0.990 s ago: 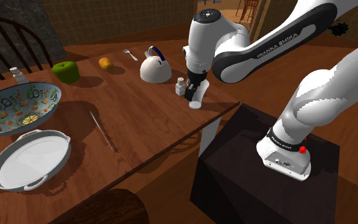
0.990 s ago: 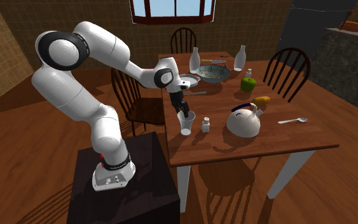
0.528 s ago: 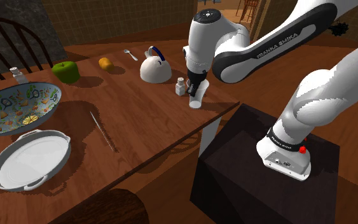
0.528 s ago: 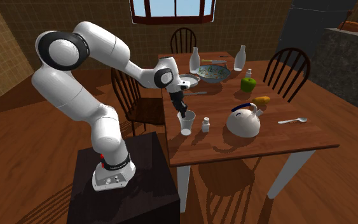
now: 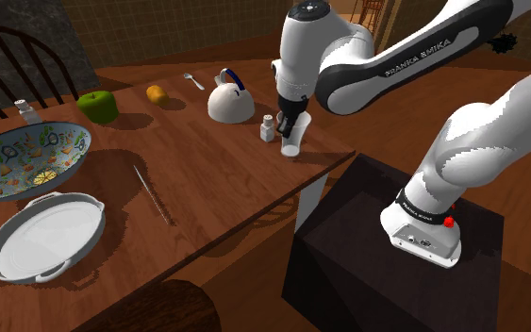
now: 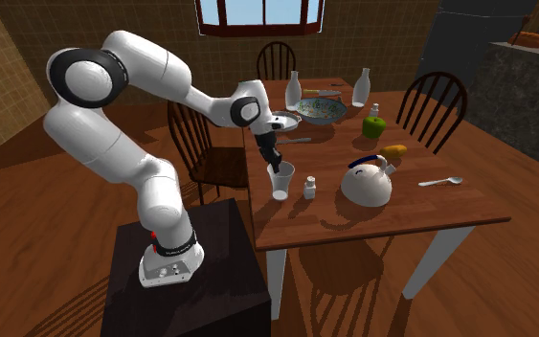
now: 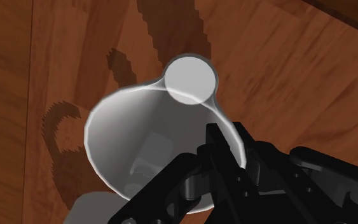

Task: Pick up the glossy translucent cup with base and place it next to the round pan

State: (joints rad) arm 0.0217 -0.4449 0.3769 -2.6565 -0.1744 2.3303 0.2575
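Observation:
The translucent white cup [image 5: 291, 142] hangs just above the near corner of the wooden table [image 5: 207, 179], beside a small shaker [image 5: 268, 128]. My black gripper [image 5: 290, 125] comes down from above and is shut on the cup's rim. In the second exterior view the cup [image 6: 281, 181] sits under the gripper [image 6: 275, 166] at the table's edge. In the wrist view the fingers [image 7: 217, 147] clasp the rim of the cup [image 7: 139, 137], whose round base [image 7: 193, 77] shows past it. The round white pan [image 5: 41, 236] [image 6: 282, 122] lies at the table's other end.
A white kettle [image 5: 229, 102] stands behind the shaker. A thin utensil [image 5: 152, 194] lies mid-table, and a patterned bowl [image 5: 23, 158] sits beside the pan. A green fruit [image 5: 97, 106], an orange one [image 5: 157, 94] and a spoon [image 5: 193, 81] line the far edge. Chairs [image 6: 436, 105] ring the table.
The fingers have shut on the cup's rim. Since then the arm has risen a little, and the cup has come up off the table with it.

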